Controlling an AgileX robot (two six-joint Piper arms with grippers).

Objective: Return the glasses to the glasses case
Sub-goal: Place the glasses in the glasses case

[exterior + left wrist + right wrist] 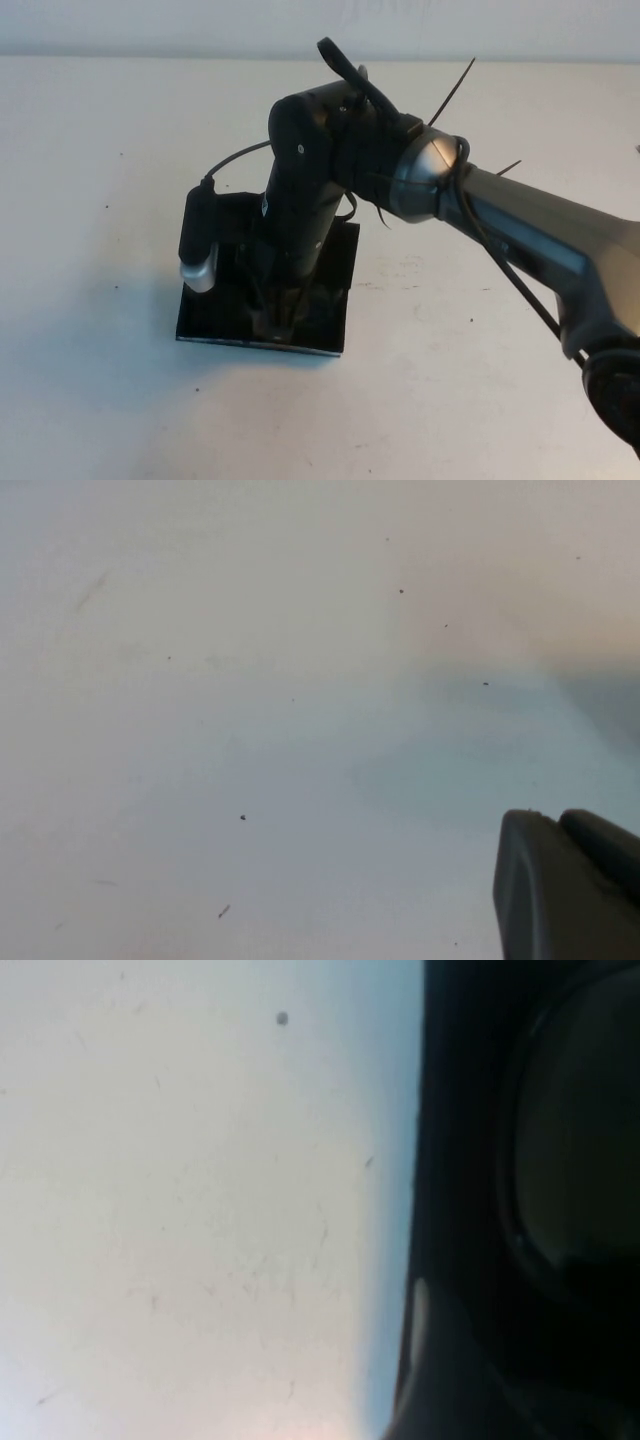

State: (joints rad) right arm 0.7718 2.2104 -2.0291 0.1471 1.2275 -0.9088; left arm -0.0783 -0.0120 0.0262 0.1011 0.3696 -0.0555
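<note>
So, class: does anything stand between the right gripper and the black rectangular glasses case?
Nothing visible does. The right gripper is lowered directly over the black rectangular glasses case on the white table; its own arm hides the contact. The left gripper is away over bare table.

The surface [480, 380] is showing as a smooth, matt off-white sheet, flecked with tiny dark specks and faint scuffs. The glasses case [205, 325] is looking like black material with a soft sheen, its near edge catching a thin pale line of light. The right gripper [278, 318], down over the case, is appearing as matt black plastic; whether its fingers are parted cannot be told. The arm behind it is showing a polished, glossy metal joint and brushed grey casing. In the left wrist view, the left gripper [570, 885] is looking like dull, smooth dark-grey plastic above the bare surface
</note>
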